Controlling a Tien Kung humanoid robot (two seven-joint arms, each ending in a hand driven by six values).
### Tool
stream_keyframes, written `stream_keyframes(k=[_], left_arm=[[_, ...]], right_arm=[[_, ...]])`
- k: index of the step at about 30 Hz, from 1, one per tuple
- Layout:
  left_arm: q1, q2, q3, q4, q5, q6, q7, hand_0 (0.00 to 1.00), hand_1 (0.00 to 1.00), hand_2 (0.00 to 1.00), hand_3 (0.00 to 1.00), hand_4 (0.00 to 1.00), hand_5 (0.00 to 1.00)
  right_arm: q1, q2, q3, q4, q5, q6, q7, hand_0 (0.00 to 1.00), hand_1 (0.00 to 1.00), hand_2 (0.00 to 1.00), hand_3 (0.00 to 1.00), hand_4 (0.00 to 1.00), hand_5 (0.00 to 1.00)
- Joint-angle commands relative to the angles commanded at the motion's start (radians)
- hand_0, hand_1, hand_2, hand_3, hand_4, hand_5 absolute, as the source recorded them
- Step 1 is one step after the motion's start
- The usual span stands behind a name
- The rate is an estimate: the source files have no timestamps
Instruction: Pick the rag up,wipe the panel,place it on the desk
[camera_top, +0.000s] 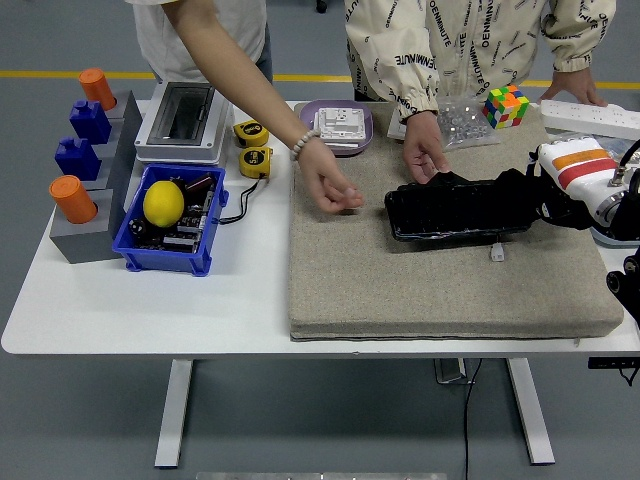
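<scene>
A glossy black panel (450, 214) lies on the beige mat (400, 285), right of centre. A black rag (478, 186) is bunched along the panel's far edge and right end. My right hand (545, 198), black with a white, orange-striped forearm, sits at the panel's right end, shut on the rag. A person's hand (425, 158) rests at the panel's far left corner, touching the rag. A second person's hand (330, 190), wearing a bead bracelet, hovers over the mat left of the panel, apart from it. Black on black hides the rag's exact outline.
A purple tray (362, 135) holding a white switch plate, a bag of small parts (462, 122), a Rubik's cube (506, 105) and a power strip (590, 118) line the back. At left stand a grey box (185, 120), tape measures (252, 146), a blue bin (165, 255) and a peg rack (90, 215).
</scene>
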Motion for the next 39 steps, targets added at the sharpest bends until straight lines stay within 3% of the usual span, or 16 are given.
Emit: stream_keyframes(k=[15, 39], left_arm=[[-0.004, 0.001, -0.002, 0.0, 0.002, 0.0, 0.0, 0.634, 0.658, 0.686, 0.573, 0.615, 0.51], [-0.007, 0.003, 0.0, 0.0, 0.0, 0.0, 0.0, 0.634, 0.658, 0.686, 0.574, 0.615, 0.506]], right_arm=[[0.009, 0.018, -0.007, -0.003, -0.002, 0.001, -0.002, 0.274, 0.311, 0.374, 0.379, 0.956, 0.021], [0.043, 0.116, -0.053, 0.011, -0.001, 0.008, -0.013, 0.274, 0.31, 0.374, 0.379, 0.956, 0.021]])
